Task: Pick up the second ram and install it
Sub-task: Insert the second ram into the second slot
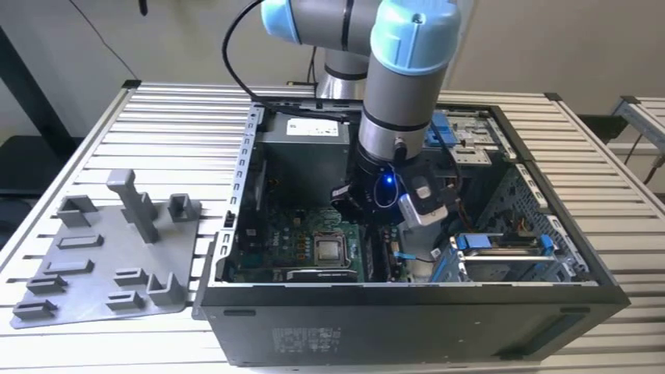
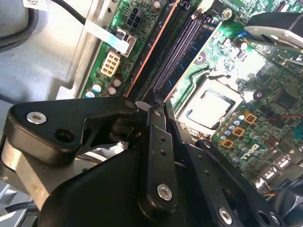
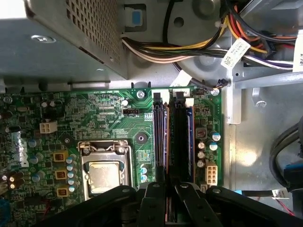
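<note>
My gripper (image 3: 168,205) (image 2: 158,103) is down inside the open computer case (image 1: 416,331), over the memory slots of the green motherboard (image 3: 94,113). Its fingers stand close together on the end of the second ram (image 3: 162,137) (image 2: 150,54), a long dark stick with an orange edge that stands upright along one slot. Beside it runs a parallel dark slot (image 3: 182,137) with a blue edge. In the exterior view the arm's wrist (image 1: 390,187) hangs over the board and hides the fingers.
The processor socket (image 3: 106,172) (image 2: 210,106) lies beside the slots. A perforated metal box (image 3: 71,33) and a bundle of coloured cables (image 3: 189,45) crowd the slots' far end. A grey holder plate (image 1: 104,257) with upright blocks lies on the slatted table at the exterior view's left.
</note>
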`<state>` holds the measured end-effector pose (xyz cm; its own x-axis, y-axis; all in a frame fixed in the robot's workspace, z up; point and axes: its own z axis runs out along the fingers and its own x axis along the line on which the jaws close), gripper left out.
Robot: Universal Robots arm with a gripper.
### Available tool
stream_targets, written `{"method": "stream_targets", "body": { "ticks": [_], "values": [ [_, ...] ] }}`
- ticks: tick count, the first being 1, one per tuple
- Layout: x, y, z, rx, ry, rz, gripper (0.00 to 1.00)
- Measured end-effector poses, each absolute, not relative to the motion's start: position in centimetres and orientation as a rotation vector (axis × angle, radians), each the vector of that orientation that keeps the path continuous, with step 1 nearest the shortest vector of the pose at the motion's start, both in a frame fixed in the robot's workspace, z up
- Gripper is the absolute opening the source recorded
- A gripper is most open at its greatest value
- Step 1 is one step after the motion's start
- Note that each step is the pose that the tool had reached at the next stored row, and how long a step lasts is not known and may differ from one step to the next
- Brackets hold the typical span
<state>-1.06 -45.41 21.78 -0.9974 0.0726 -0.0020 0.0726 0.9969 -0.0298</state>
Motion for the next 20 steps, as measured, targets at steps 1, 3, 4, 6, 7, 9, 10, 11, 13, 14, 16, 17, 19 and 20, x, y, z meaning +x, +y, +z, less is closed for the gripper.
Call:
{"method": "stream_targets", "body": {
  "ticks": [1, 3, 4, 6, 7, 9, 10, 11, 13, 14, 16, 17, 19, 20],
  "values": [
    [-1.06, -45.41, 21.76, 0.114, 3.138, -0.047, 0.14],
    [-1.06, -45.41, 21.74, 0.114, 3.138, -0.047, 0.14],
    [-1.05, -45.41, 21.73, 0.114, 3.138, -0.047, 0.14],
    [-1.05, -45.41, 21.72, 0.114, 3.138, -0.047, 0.14],
    [-1.05, -45.41, 21.72, 0.114, 3.138, -0.047, 0.14],
    [-1.05, -45.41, 21.71, 0.114, 3.138, -0.047, 0.14],
    [-1.05, -45.41, 21.72, 0.114, 3.138, -0.048, 0.14],
    [-1.05, -45.4, 21.77, 0.113, 3.137, -0.054, 0.14],
    [-1.05, -45.4, 22.0, 0.111, 3.136, -0.074, 0.14],
    [-1.05, -45.4, 22.15, 0.111, 3.136, -0.084, 0.14],
    [-1.05, -45.36, 22.31, 0.11, 3.135, -0.098, 0.14],
    [-1.04, -45.34, 22.31, 0.108, 3.134, -0.099, 0.14],
    [-1.05, -45.32, 22.31, 0.099, 3.131, -0.099, 0.14],
    [-1.04, -45.32, 22.3, 0.092, 3.129, -0.099, 0.14]
  ]
}}
